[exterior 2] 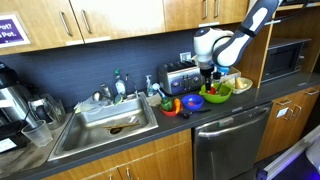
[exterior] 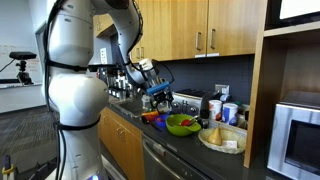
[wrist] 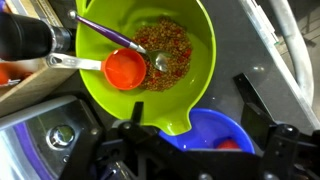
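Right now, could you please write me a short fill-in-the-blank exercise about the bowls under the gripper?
The gripper hangs over a large bowl coloured ____.
An orange measuring cup lies ____ that bowl.
The smaller bowl beside it is coloured ____.
The jaws stand ____.
Missing words: green; inside; blue; open.

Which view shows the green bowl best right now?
The wrist view: it looks straight down into the green bowl, showing reddish grains and an orange scoop inside. Both exterior views show the green bowl only small and side-on, the grains too small to make out.
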Action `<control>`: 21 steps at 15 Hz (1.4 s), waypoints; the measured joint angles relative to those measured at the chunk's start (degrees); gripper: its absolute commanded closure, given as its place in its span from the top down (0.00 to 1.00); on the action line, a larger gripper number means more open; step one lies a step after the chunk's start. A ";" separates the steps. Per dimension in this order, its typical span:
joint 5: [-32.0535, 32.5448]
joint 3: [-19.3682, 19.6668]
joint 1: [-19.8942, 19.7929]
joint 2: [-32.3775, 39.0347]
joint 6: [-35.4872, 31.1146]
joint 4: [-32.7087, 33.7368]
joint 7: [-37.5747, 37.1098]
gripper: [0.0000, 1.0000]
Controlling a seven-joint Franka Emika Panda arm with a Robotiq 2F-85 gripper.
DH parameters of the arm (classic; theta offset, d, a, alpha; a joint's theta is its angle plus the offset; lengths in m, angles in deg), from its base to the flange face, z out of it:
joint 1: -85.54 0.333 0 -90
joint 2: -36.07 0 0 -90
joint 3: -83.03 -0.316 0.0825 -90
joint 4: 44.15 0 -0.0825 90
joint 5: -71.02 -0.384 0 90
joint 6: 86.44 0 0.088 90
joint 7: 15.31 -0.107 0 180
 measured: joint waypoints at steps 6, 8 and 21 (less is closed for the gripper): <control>-0.12 -1.32 0.74 1.99 -1.67 0.57 3.84 1.00; -0.34 -1.33 0.73 2.37 -2.70 0.61 5.57 1.00; -5.24 -1.18 0.09 4.31 -6.99 0.72 14.98 1.00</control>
